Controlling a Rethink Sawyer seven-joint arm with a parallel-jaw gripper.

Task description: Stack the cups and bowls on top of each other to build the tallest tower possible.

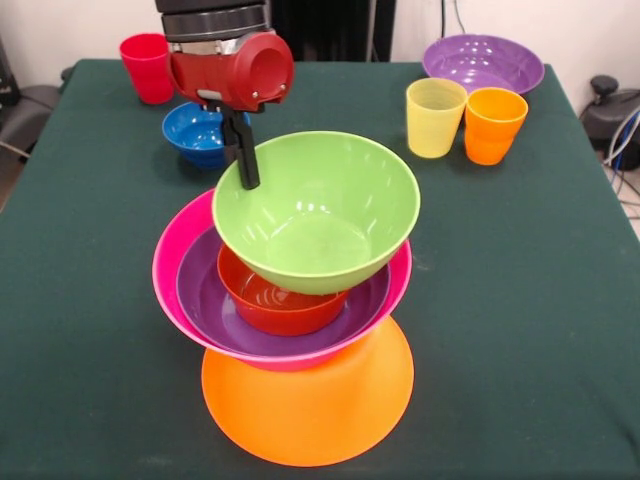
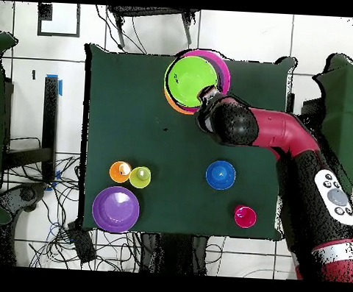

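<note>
The tower stands near the table's front edge: an upturned orange bowl [image 1: 310, 405] as base, then a hot pink bowl [image 1: 168, 262], a purple bowl [image 1: 205, 305] and a small red-orange bowl [image 1: 270, 308]. Above them I hold a lime green bowl [image 1: 320, 215] [image 2: 187, 77], tilted. My gripper [image 1: 243, 165] [image 2: 206, 92] is at that bowl's far rim and is shut on it, with one black finger down the inside of the rim. A blue bowl [image 1: 195, 130] lies behind the gripper. A red cup [image 1: 148, 65], a yellow cup [image 1: 435, 118] and an orange cup [image 1: 493, 125] stand upright.
A second purple bowl [image 1: 483, 62] [image 2: 116, 208] lies at a far corner, beside the yellow cup [image 2: 140, 177] and orange cup [image 2: 120, 172]. The blue bowl [image 2: 221, 174] and red cup [image 2: 244, 216] sit on the arm's side. The dark green table [image 1: 520, 300] ends just past the tower.
</note>
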